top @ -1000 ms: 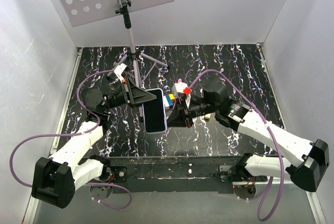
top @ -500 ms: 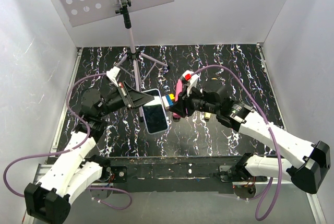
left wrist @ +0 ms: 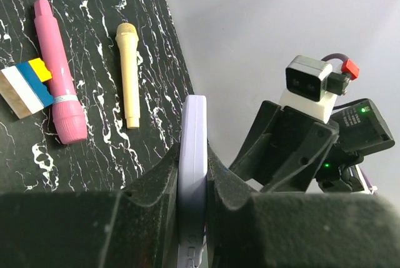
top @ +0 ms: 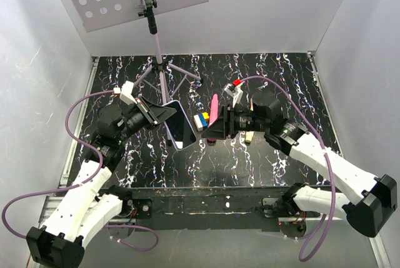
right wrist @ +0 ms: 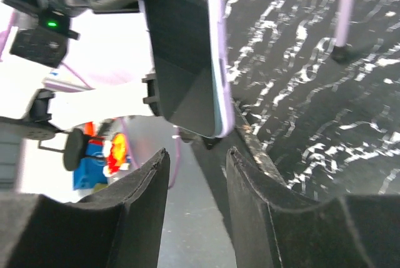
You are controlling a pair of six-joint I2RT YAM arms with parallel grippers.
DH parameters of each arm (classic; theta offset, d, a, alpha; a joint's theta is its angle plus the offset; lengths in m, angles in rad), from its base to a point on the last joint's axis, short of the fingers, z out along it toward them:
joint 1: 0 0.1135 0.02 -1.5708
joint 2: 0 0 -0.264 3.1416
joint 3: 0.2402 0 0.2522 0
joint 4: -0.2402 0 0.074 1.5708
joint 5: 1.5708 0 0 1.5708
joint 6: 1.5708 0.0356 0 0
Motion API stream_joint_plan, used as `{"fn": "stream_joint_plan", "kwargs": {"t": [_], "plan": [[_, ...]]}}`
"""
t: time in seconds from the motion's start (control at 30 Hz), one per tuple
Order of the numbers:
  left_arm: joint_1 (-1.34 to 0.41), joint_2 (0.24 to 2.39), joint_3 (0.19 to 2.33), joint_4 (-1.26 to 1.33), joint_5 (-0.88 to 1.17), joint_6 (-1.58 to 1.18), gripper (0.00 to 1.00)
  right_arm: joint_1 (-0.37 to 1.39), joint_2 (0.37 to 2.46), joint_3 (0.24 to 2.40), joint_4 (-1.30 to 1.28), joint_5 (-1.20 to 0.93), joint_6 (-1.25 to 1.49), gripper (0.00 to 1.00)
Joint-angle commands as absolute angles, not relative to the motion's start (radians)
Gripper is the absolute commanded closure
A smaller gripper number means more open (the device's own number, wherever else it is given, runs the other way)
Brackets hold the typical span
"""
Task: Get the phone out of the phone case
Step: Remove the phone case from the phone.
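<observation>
My left fingers are clamped on the thin pale lavender phone case, which shows edge-on between them. They hold it tilted up off the black, white-veined desk, near the middle of the top view. The flat glossy black phone sits inside the case, its screen turned up toward the top camera. My right fingers stand apart, gripping nothing, just beside the phone's 3 o'clock edge. On the desk beyond lie a pink marker, a beige marker and a blue, yellow and white block.
</observation>
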State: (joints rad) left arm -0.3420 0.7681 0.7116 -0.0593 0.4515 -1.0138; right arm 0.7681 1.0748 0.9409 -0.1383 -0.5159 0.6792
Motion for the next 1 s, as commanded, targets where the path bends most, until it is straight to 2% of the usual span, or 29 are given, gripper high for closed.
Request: {"fn": "stream_joint_plan", "kwargs": {"t": [0.0,0.77,0.97], "plan": [[-0.341,0.773,0.755,-0.008,0.446,-1.029,1.0,0.749,1.109,0.914,0.144,-0.724,0.871,0.53],[-0.341,0.828,0.718,0.15,0.534,-1.124,1.0,0.75,1.195,0.93,0.111,-0.724,0.815,0.59],[-0.341,0.83,0.724,0.141,0.535,-1.12,1.0,0.75,1.163,0.966,-0.075,-0.618,0.703,0.58]]}}
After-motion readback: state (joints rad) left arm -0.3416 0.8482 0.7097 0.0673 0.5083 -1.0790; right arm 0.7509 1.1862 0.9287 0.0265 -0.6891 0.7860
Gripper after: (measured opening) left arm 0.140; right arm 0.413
